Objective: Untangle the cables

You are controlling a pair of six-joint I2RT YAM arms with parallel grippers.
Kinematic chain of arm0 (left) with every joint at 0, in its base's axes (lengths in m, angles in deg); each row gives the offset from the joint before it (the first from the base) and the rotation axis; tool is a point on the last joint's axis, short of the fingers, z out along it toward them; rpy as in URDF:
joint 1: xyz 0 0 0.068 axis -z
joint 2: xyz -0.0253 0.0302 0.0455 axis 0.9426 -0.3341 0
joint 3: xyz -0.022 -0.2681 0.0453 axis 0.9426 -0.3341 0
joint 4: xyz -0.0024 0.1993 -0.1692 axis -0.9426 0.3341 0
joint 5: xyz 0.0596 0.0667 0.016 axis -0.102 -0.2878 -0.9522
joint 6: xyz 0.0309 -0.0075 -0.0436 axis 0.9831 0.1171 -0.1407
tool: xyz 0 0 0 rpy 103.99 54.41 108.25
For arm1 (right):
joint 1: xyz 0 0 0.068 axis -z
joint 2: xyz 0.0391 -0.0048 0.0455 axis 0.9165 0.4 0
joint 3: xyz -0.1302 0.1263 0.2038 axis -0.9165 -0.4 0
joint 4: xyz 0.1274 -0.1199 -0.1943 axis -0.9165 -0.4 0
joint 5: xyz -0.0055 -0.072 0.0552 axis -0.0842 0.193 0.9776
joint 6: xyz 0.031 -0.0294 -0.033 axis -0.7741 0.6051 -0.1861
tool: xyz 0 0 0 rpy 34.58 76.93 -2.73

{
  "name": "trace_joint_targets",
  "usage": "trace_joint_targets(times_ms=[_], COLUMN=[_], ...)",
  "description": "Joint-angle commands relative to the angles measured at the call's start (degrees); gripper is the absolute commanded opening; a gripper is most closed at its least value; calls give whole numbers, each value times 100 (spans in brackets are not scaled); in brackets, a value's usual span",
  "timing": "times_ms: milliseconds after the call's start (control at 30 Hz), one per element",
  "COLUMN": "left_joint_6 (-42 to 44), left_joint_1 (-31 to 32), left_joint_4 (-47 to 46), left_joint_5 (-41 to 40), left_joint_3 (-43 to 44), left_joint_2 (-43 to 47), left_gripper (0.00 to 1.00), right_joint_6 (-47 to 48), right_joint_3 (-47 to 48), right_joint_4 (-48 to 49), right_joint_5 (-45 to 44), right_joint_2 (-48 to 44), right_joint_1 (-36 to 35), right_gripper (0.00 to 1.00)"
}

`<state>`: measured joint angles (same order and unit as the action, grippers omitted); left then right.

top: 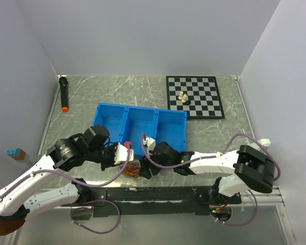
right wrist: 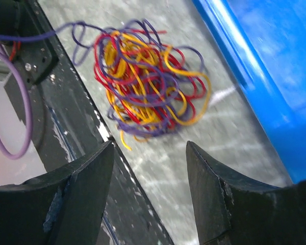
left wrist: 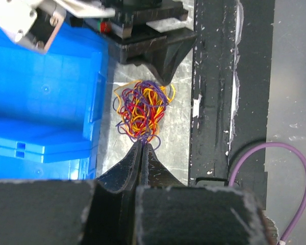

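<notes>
**Top view.** One tangle of cables [top: 133, 168] lies on the table [top: 143, 92], just beside the near wall of the blue bin [top: 107, 109] at its 6 o'clock. A black base rail [top: 158, 194] lies at the tangle's own 6 o'clock. The left gripper [top: 126, 161] comes in at the tangle's 10 o'clock and the right gripper [top: 144, 171] at its 3 o'clock, both close to it. Other items counted:
- one bin of three compartments
- one chessboard [top: 204, 104] at the bin's 1 o'clock, carrying a few chess pieces [top: 183, 96] too small to count
- one black marker [top: 64, 93] at the bin's 10 o'clock

**Left wrist view.** The left fingers [left wrist: 137, 158] are pressed together. Their tips meet the lowest loops at the tangle's 6 o'clock. A purple strand is clamped between them. One finger of the right gripper stands at the tangle's 12 o'clock.

**Right wrist view.** The right fingers [right wrist: 214, 189] are spread wide and hold nothing. They sit near the tangle at its 6 o'clock without touching it. Three strand colours are counted: red, yellow-orange and dark purple, all wound into the one clump. One purple strand runs out of the clump toward 10 o'clock and leaves the view.

**Finding.** The work appears to be just past the opening step, a first hold secured, with no colour yet separated. The next move probably calls for the right gripper to close on a single outer loop, not on the whole clump. The two grippers would then draw apart slowly, because the whole clump is likely to drag along.
</notes>
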<state>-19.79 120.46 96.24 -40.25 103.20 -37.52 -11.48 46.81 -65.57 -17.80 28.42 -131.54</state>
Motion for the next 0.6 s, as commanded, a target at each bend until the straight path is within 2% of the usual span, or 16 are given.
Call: trace_joint_targets(times_ms=[0,167,400,500,567], left_joint_6=[165,174,147,121,94], left_joint_1=[-76,-111,-172,-225,-251], left_joint_4=[58,41,49,85,93], left_joint_5=[-51,-51,72,134,160], left_joint_3=[-94,-252,-200,-129,-77], left_joint_2=[195,319,354,389,424], left_gripper=[1,1,1,1,1], right_joint_6=[39,-58,-243,-278,-295], right_joint_3=[339,541,1138,1245,1262], right_joint_4=[578,718,324,209,183], right_joint_5=[347,470,365,303,277], right_joint_2=[253,622,1431,1519,1511], right_joint_1=[-44,-53,-71,-71,-62], right_gripper=[65,64,54,40,23])
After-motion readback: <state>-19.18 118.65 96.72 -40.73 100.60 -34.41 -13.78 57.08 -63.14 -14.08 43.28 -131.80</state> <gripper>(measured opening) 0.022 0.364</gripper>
